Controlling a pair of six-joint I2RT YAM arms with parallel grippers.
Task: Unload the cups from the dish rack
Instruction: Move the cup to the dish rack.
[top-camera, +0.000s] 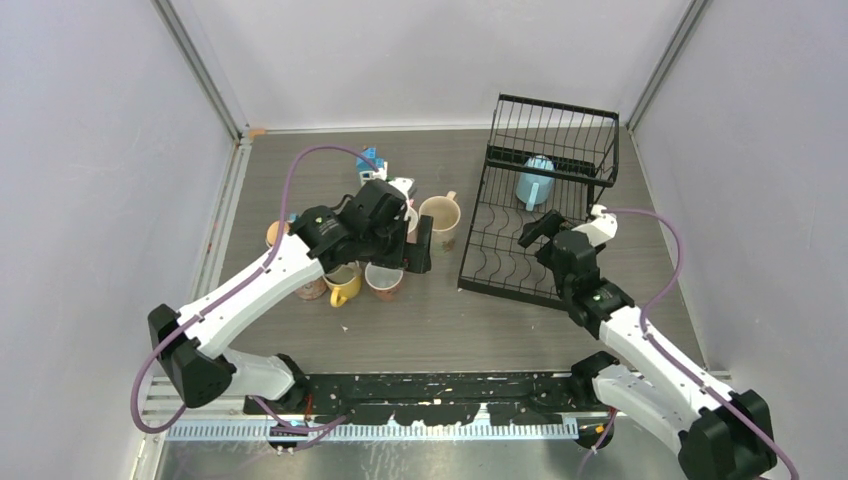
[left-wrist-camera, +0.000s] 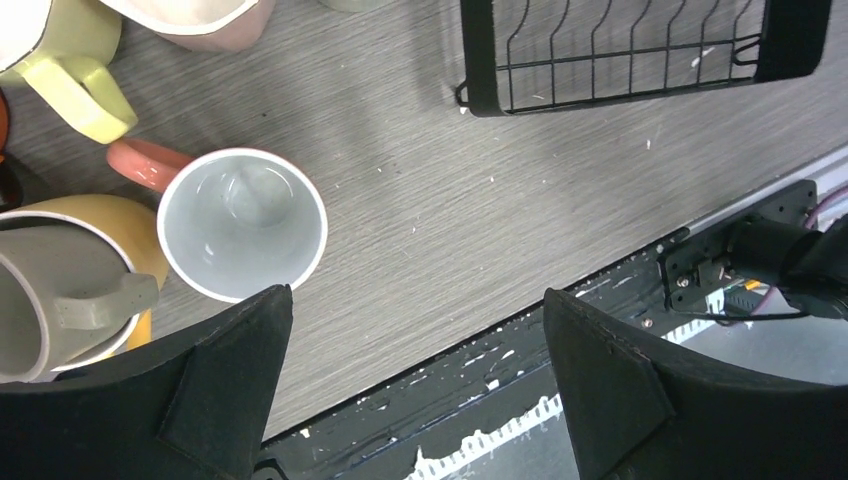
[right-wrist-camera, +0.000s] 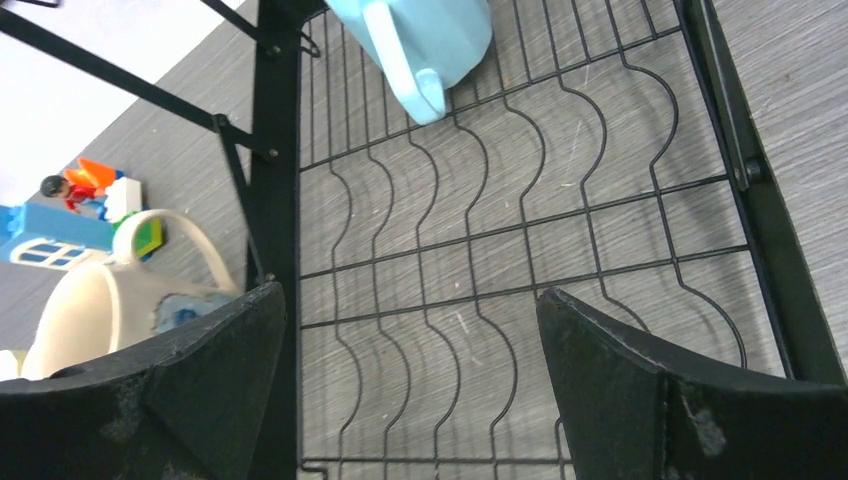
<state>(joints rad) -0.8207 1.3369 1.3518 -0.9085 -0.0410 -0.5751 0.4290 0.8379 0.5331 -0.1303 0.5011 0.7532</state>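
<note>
Lab test cell, white panel walls (top-camera: 420, 60), aluminium rails (top-camera: 204, 70), grey tabletop (top-camera: 440, 320)

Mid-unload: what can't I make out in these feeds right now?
- Top view: the left arm covers part of the cup cluster, so the count is unclear.
- Right wrist view: the light blue cup in the dish rack is cut off by the top edge.
- Left wrist view: the pink cup is cropped at the top edge.
</note>
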